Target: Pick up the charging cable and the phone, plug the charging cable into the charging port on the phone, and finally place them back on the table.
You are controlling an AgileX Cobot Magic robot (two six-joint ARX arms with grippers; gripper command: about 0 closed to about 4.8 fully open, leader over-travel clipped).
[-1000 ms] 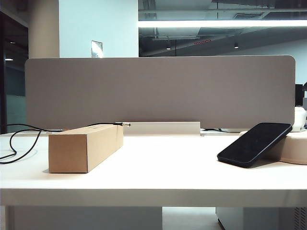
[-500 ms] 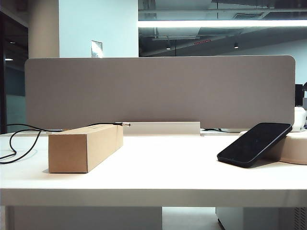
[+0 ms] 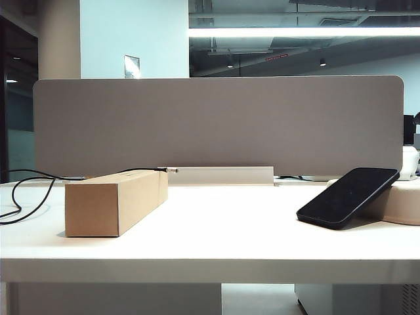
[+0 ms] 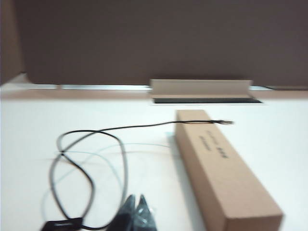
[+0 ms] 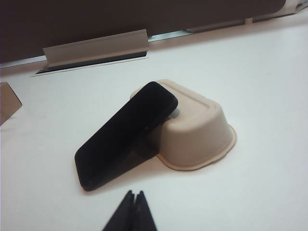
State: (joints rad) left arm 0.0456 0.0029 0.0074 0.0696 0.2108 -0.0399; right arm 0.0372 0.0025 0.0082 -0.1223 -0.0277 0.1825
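The black charging cable (image 3: 26,193) loops over the table (image 3: 216,230) at the left, and its silvery plug tip (image 3: 172,170) sticks out past the right edge of a brown cardboard box (image 3: 115,200). In the left wrist view the charging cable (image 4: 91,159) curls on the white top beside the box (image 4: 221,168), and my left gripper (image 4: 136,198) is shut and empty above the loops. The black phone (image 3: 348,197) leans on a cream tray (image 3: 400,203) at the right. My right gripper (image 5: 134,193) is shut and empty, a short way from the phone (image 5: 125,139). The charging port is not visible.
A grey-beige divider panel (image 3: 216,125) runs along the back of the table, with a pale cable cover (image 3: 223,175) at its foot. The cream tray (image 5: 197,134) lies upside down under the phone. A white object (image 3: 410,161) stands at the far right edge.
The exterior view shows no real movement; neither arm appears in it, and the cable, box and phone lie as before.
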